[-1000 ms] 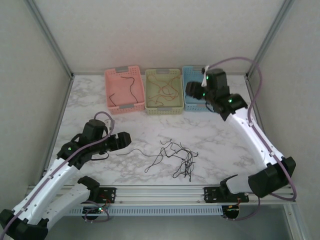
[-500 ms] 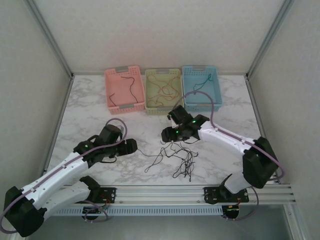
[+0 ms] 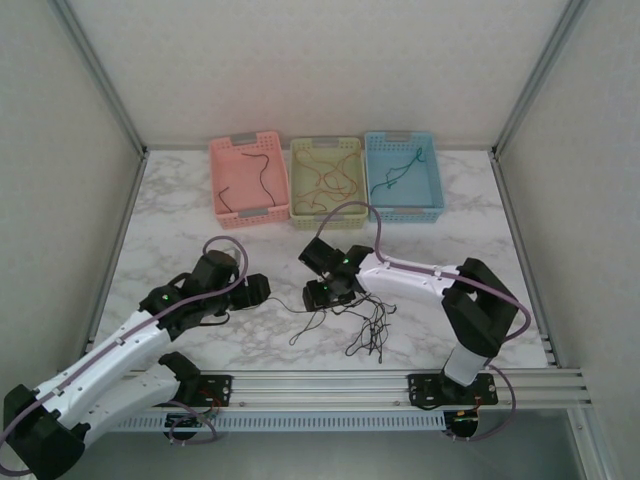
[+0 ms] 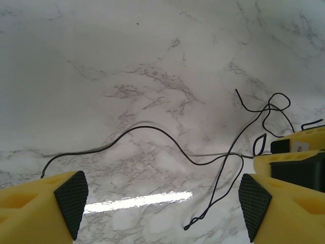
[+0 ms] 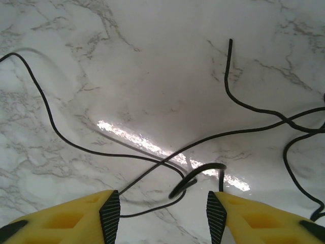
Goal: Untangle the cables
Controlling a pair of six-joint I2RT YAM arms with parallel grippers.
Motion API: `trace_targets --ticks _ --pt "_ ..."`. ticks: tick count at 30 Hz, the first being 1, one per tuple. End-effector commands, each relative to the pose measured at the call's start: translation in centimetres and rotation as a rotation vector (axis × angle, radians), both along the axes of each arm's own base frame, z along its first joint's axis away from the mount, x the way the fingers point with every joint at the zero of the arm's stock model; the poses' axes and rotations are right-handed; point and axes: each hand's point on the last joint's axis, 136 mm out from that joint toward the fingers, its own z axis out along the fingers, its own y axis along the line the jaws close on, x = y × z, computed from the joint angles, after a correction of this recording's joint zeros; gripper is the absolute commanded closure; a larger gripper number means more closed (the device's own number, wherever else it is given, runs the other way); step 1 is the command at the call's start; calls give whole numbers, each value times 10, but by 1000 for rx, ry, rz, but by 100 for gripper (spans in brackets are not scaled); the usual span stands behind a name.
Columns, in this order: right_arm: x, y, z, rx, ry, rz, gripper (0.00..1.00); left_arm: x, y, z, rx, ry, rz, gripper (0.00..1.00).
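Observation:
A loose tangle of thin black cables lies on the marble table, near the front centre. One strand runs left from it and passes below and ahead of the wide-apart pads of my open left gripper, which hovers over it. My right gripper hangs low over the tangle's left edge. Its jaws are open, and a curled black cable end lies between the pads, touching neither. The right gripper's yellow finger shows at the right edge of the left wrist view.
Three baskets stand in a row at the back: pink with a black wire, yellow-green with reddish-orange wires, blue with a teal wire. Metal frame posts and white walls bound the table; a rail runs along the front.
The right arm has swung from over the blue basket down to the tangle's left side, its jaws narrowing. The left gripper has moved slightly down, towards the strand.

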Motion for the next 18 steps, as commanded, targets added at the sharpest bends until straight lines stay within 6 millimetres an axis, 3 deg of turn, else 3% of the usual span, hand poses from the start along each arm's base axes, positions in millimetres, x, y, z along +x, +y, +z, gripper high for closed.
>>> trace_targets --ticks 1,6,11,15,18 --pt "9 -12 -11 -106 -34 -69 50 -2 3 1 21 -2 2 20" --pt "13 -16 -17 -160 -47 -65 54 -3 4 1 20 -2 1 20" --pt "15 -13 -13 -150 -55 -52 81 -2 3 1 19 0 0 20" --pt "18 -10 12 -93 -95 -45 100 -2 3 1 17 -1 -1 20" --pt "20 -2 46 22 -158 -26 100 -3 -3 6 -12 -14 -23 20"
